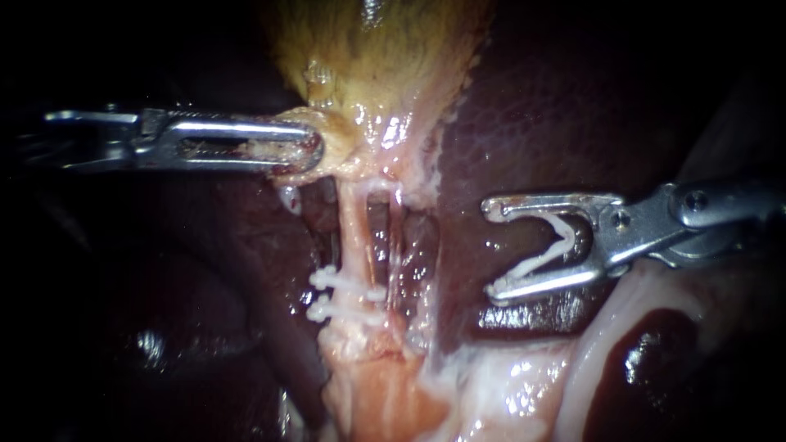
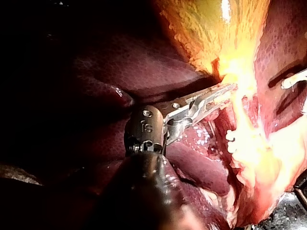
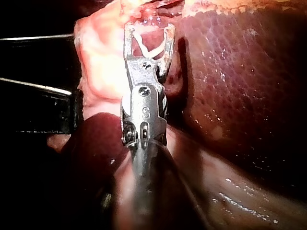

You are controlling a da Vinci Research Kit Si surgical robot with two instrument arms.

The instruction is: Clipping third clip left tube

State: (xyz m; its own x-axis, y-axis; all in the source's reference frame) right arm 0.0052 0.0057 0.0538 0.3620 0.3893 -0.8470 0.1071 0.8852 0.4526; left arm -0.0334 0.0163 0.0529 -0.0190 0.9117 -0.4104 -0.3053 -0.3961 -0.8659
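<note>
Right instrument (image 1: 490, 247) jaws are spread, with a white clip (image 1: 532, 263) seated between them, touching both. Gallbladder (image 1: 377, 49) tissue is clamped by the left instrument (image 1: 314, 151).

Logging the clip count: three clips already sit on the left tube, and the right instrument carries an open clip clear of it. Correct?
No: the endoscope view shows two clips on the left tube, not three. The right instrument does carry an open clip, clear of that tube.
</note>
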